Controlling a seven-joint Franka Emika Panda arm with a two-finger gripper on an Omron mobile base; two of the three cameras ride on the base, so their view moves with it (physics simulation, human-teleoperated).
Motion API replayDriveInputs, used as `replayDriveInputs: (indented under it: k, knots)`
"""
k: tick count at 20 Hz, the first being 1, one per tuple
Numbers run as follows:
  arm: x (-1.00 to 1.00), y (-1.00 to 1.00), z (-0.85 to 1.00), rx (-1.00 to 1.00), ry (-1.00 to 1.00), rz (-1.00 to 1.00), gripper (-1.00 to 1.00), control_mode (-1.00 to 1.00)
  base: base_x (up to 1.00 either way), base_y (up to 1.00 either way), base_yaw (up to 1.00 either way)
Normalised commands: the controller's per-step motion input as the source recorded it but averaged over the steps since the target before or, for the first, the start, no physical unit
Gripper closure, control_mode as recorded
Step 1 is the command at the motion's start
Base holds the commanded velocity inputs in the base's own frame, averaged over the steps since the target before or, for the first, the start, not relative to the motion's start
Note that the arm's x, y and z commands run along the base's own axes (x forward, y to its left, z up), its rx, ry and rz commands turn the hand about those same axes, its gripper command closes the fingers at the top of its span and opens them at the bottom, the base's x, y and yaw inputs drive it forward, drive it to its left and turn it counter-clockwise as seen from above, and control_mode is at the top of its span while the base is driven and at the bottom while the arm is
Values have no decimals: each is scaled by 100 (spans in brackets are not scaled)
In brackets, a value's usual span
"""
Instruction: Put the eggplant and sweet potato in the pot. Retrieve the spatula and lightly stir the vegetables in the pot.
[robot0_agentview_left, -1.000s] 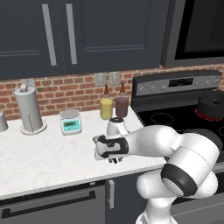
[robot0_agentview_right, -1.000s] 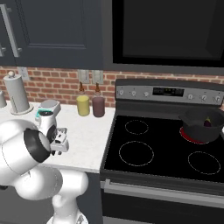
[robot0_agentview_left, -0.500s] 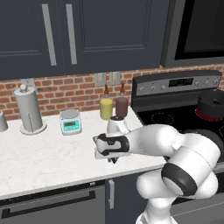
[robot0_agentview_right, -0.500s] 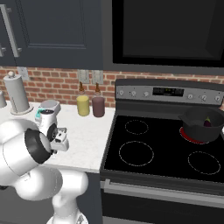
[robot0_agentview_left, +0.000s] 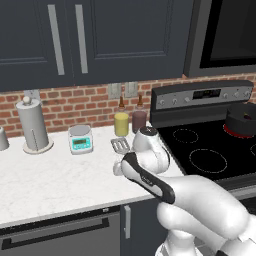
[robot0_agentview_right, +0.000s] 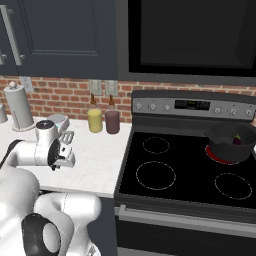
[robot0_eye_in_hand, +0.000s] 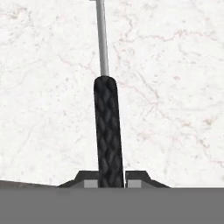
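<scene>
Now: spatula grab | gripper (robot0_eye_in_hand: 111, 180) pinched on spatula (robot0_eye_in_hand: 108, 131) handle, head raised above white counter (robot0_agentview_left: 50, 180) (by yellow jar (robot0_agentview_left: 121, 124)) | pot (robot0_agentview_right: 235, 141) on back right burner, eggplant (robot0_agentview_right: 237, 140) apparently inside, sweet potato unclear | left: carry, stir

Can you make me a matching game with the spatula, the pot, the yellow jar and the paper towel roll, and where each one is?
Things:
1. spatula
2. pot
3. yellow jar
4. paper towel roll

Places:
A. far left of the counter, by the brick wall
B. on the stove's red burner
C. handle pinched in the gripper
D. beside the maroon jar

Pairs: 1-C, 2-B, 3-D, 4-A
</scene>
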Motion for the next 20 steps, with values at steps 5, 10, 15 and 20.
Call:
replayDriveInputs:
  k: [5,10,15,20]
  knots:
    - [-55,-4,81,-1,-21,5,100,-100,0,0,0]
    - [-16,0,66,-5,-7,6,100,-100,0,0,0]
    - [-1,-19,33,-4,0,8,100,-100,0,0,0]
    - [0,0,0,-2,0,2,100,-100,0,0,0]
